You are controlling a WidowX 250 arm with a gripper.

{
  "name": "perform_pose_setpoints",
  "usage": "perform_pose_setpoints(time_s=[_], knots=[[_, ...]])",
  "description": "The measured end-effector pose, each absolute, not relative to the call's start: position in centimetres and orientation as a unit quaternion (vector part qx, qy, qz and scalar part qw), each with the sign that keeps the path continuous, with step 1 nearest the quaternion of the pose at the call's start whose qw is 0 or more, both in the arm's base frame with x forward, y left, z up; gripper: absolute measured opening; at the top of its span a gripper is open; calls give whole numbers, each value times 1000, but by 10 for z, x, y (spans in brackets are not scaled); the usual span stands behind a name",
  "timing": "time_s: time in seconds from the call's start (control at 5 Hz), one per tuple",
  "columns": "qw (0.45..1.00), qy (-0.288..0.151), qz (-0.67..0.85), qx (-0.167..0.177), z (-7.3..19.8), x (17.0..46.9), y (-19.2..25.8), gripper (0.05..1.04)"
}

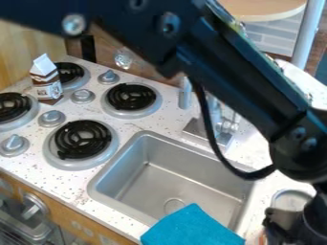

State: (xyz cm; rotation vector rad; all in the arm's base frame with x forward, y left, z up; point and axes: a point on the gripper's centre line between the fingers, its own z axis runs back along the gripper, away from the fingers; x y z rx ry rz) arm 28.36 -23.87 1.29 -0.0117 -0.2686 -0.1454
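The black gripper point(311, 220) is at the lower right corner, partly cut off by the view's edge, with the arm coming down to it from the upper left. Right by it stands a metal can point(290, 201), its round top showing and its lower part behind dark gripper parts; whether they touch I cannot tell. To the left, a blue cloth point(191, 228) lies over the front right edge of the sink point(163, 170). At the back left, a brown and white carton point(46, 79) stands upright by the burners.
Four black coil burners point(83, 139) and several grey knobs point(51, 118) take up the left of the speckled counter point(144, 125). The faucet point(220, 127) rises behind the sink, under the arm. A wooden front point(60, 215) with an oven door runs along the lower left.
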Motion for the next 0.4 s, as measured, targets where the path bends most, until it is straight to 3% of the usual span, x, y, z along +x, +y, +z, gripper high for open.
perform_pose_setpoints(time_s=[0.4], knots=[[989, -140, -49, 2, 13, 312, -232, 997]])
